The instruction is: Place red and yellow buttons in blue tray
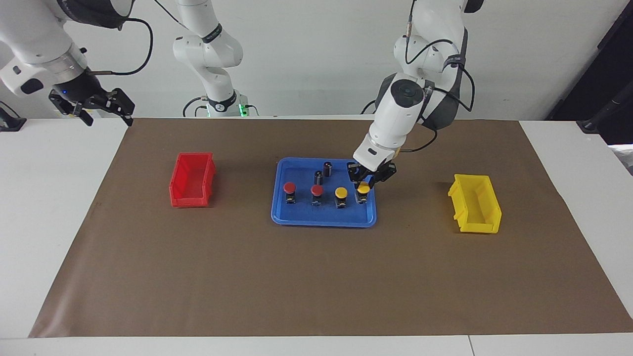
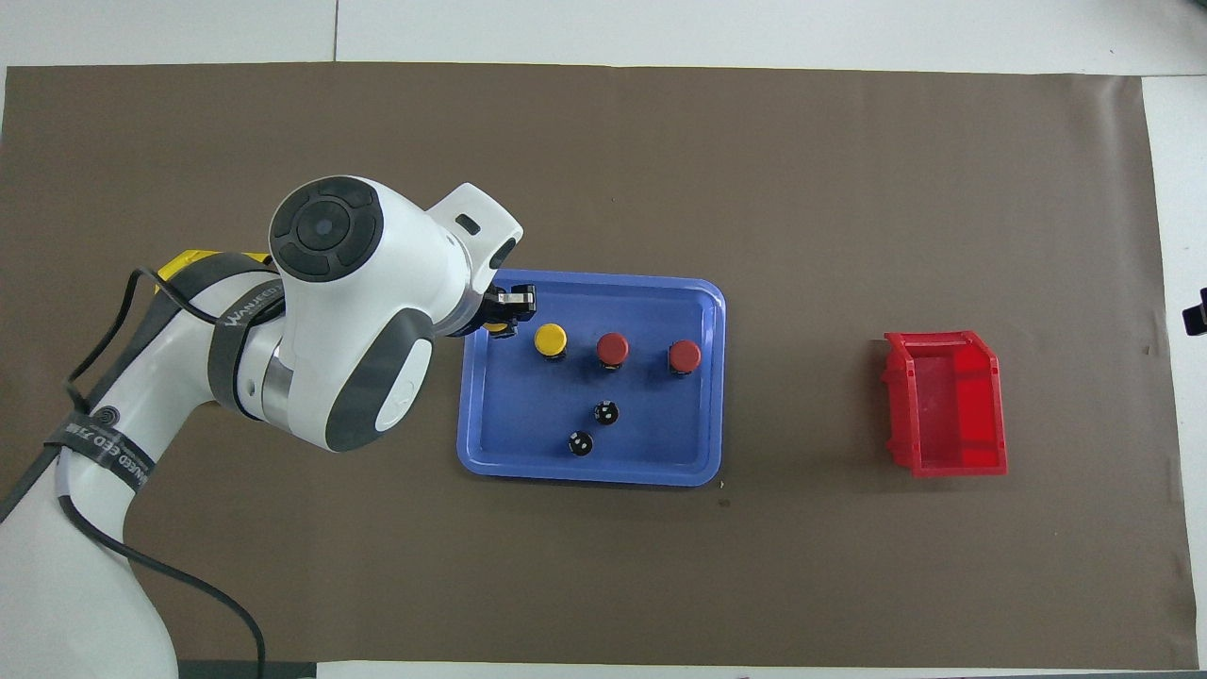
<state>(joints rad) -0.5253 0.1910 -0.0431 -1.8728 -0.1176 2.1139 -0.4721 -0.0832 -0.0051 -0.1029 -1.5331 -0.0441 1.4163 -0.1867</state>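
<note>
Buttons stand in one row in the blue tray point(image 1: 324, 219): two red buttons point(image 1: 289, 188), then a yellow button point(image 1: 341, 192), with another yellow button point(image 1: 363, 188) held above the tray at the left arm's end. We read the even row as deliberate, caps up on their bases. The left gripper point(image 1: 365, 184) is pressed together on that held button's cap, so we judge it the next one to be set down, not yet let go. Two dark cylinders point(image 1: 327, 168) stand in the tray nearer to the robots. The right gripper point(image 1: 106, 106) waits spread over the table's corner. On the left arm's strap, lettering shows, but we cannot read it surely.
</note>
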